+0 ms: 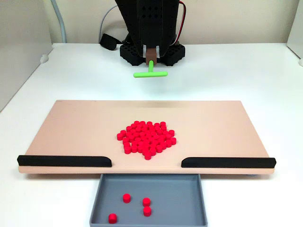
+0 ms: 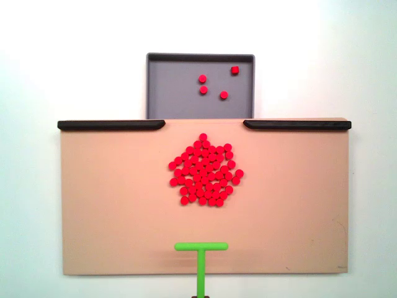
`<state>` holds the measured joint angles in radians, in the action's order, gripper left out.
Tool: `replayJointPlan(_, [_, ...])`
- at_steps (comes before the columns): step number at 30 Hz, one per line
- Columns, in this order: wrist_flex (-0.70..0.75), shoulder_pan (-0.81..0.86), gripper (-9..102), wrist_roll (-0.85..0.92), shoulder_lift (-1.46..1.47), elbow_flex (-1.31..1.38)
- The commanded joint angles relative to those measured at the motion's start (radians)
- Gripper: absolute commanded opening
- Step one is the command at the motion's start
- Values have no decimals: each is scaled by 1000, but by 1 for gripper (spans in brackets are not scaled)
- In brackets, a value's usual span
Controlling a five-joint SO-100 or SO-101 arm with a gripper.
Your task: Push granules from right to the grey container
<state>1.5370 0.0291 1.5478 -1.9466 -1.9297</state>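
A pile of red granules [image 1: 146, 138] [image 2: 205, 171] lies in the middle of the beige board [image 1: 71, 127] [image 2: 111, 205], just short of the gap between two black strips. Several more granules [image 1: 147, 202] [image 2: 213, 84] lie inside the grey container [image 1: 175, 198] [image 2: 173, 87], which sits against the board's edge at that gap. My gripper [image 1: 151, 53] is on the far side of the board from the container, shut on the stem of a green T-shaped stick [image 1: 150, 74] [image 2: 201, 261]. The stick's crossbar faces the pile and is well apart from it.
Black strips [image 1: 64, 161] [image 1: 227, 162] [image 2: 111, 125] [image 2: 296, 125] line the board's container-side edge on both sides of the gap. The arm's black base [image 1: 151, 49] stands on the white table behind the board. A grey cable [image 1: 106, 21] runs at the back.
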Motion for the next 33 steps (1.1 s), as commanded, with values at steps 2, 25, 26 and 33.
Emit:
replayJointPlan(2, [-5, 2, 0, -8, -25, 8])
replayJointPlan(25, [-5, 2, 0, -14, -31, 8])
replayJointPlan(26, [-5, 2, 0, -14, -26, 8])
replayJointPlan(33, [-5, 3, 0, -25, -14, 8])
